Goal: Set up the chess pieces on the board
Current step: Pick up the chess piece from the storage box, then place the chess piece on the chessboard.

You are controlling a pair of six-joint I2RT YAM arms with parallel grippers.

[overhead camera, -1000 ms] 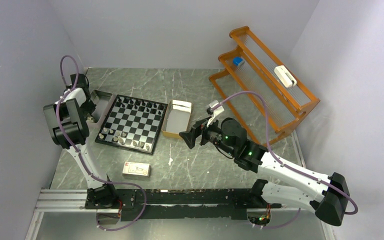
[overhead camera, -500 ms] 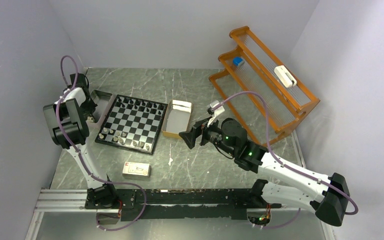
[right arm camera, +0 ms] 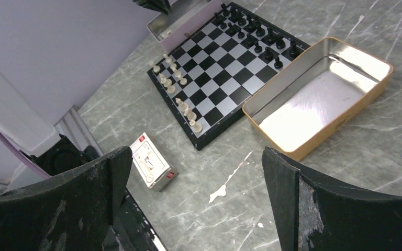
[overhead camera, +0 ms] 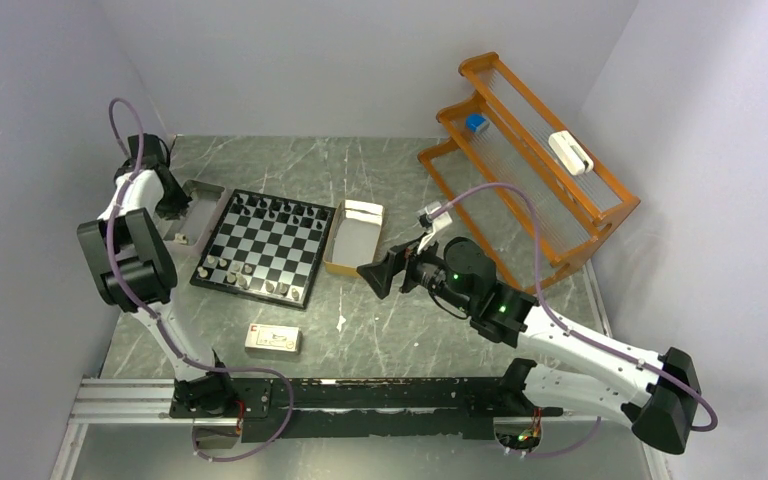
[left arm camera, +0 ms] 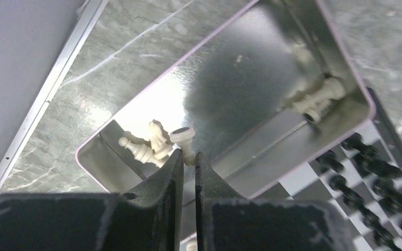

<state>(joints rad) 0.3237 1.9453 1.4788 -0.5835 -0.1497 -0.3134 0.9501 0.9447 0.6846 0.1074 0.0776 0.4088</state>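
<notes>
**Student:** What lies where, largest item first?

**Tutor:** Grey marbled worktop [overhead camera: 390, 170]; orange rack [overhead camera: 530, 150] at the far right; board [overhead camera: 265, 243] flat on the worktop, left of centre; tan tin [overhead camera: 352, 240], open and bare inside, just beside the board's right edge; silver tin [left arm camera: 241, 68] along its left edge; carton [overhead camera: 273, 340] nearer the arm bases, apart from the rest.

**Student:** And the fingers?

**Tutor:** Right fingers [overhead camera: 372, 276] spread wide, gripping nothing, hovering right of the tan tin; left fingers [left arm camera: 177, 159] drawn to a narrow slit over the silver tin, tips at a pale piece [left arm camera: 182, 136] tilted base-up; whether that piece is pinched or merely lies beyond the tips cannot be told.

**Student:** The smallest things?

**Tutor:** Black pieces [overhead camera: 275, 210] in two rows on the board's far side; pale pieces [overhead camera: 245, 275] in two unfinished rows on its near side; loose pieces [left arm camera: 319, 97] lying in the corners of the silver tin; the step in hand is judged to be fetching a pale one.

**Student:** What could go wrong?

**Tutor:** The piece is tiny and tilted; an off-centre pinch may let it twist or drop in transit; neighbours touching it may be dragged along; at set-down, the fingers may topple the close-set pale pieces; a low approach may clip the tin's wall and shove it against the board.
</notes>
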